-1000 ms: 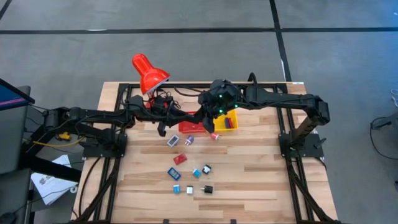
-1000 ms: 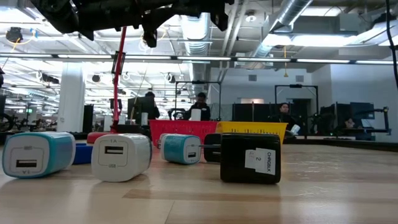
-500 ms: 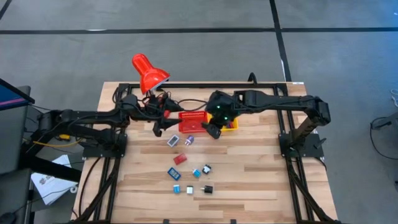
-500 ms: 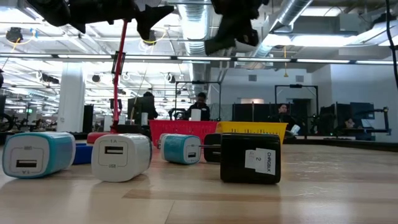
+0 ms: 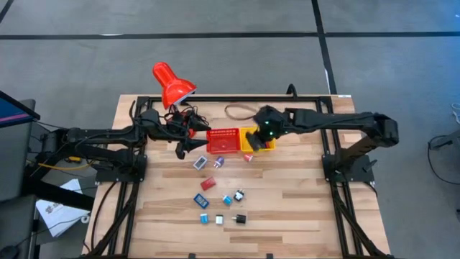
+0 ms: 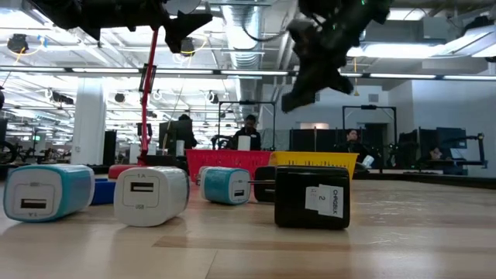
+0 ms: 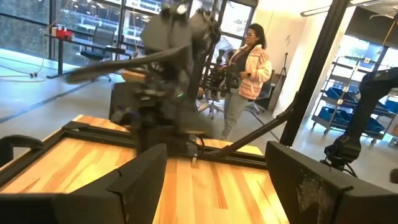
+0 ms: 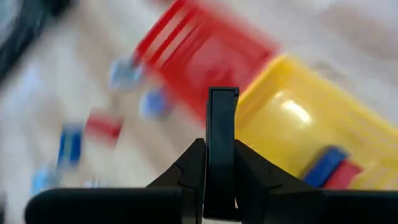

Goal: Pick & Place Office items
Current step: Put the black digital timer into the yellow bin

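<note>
Small office items, chargers and flat pieces in red, blue, cyan, black and white [image 5: 208,183], lie loose on the wooden table's middle. In the low view a cyan charger [image 6: 46,192], a white one [image 6: 151,195] and a black one [image 6: 311,198] stand nearest. A red basket [image 5: 223,140] and a yellow basket [image 5: 260,144] sit side by side at the far middle. The yellow basket [image 8: 298,118] holds blue and red pieces. My right gripper [image 5: 251,142] [image 8: 222,124] hangs shut above the baskets' shared edge, holding a flat black piece. My left gripper [image 5: 182,149] [image 7: 217,168] stands open and empty, left of the red basket.
A red desk lamp [image 5: 171,85] stands at the table's far left with cables [image 5: 188,115] beside it. A small pink piece [image 5: 248,157] lies just in front of the baskets. People are in the room beyond the table [image 7: 249,68]. Bare wood [image 5: 302,194] lies at the right.
My right gripper has come down and swung toward the table's right, from over the red basket to the edge of the yellow one, rolling as it went. My left gripper has drawn back a little toward the table's left. The loose items have kept their places.
</note>
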`<state>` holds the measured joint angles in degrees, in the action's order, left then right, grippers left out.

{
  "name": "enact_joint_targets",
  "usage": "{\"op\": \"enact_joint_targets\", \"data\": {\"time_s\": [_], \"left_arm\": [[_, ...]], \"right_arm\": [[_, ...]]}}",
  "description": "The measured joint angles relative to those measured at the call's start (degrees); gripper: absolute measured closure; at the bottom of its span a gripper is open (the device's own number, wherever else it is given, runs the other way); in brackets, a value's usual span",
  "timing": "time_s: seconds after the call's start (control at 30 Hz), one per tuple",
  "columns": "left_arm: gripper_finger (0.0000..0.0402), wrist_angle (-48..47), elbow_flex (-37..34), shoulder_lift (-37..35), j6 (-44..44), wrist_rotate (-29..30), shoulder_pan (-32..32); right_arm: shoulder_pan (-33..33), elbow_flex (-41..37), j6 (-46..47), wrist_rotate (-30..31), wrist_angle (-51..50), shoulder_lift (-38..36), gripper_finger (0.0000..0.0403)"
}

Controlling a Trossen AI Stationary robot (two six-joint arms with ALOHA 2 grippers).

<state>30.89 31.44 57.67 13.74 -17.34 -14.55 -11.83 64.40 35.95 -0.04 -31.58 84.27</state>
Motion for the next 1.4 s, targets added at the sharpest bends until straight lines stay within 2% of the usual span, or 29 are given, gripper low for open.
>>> {"op": "enact_joint_targets", "data": {"time_s": [0.1,0.2,0.37,0.5,1.0,1.4], "left_arm": [[0.0132,0.0,0.0,0.1,0.0,0.0,0.0],[0.0132,-0.1,0.0,0.2,0.0,0.0,0.0],[0.0132,-0.1,0.0,0.2,0.0,0.0,0.0],[0.0132,0.0,0.0,0.2,0.0,0.0,0.0],[0.0132,0.0,0.0,0.2,0.0,0.0,0.0],[0.0132,0.0,0.0,0.2,0.0,0.0,0.0]], "right_arm": [[-0.8,-3.7,10.8,9.3,5.5,-1.4,0.0352],[0.6,-4.0,17.2,17.9,5.5,0.4,0.0353],[3.9,-4.0,25.4,24.1,5.4,4.5,0.0353],[5.7,-4.0,27.6,28.2,5.4,8.0,0.0353],[5.6,-4.0,29.1,29.6,6.0,19.6,0.0352],[5.4,-4.0,30.1,31.3,5.1,20.1,0.034]]}}
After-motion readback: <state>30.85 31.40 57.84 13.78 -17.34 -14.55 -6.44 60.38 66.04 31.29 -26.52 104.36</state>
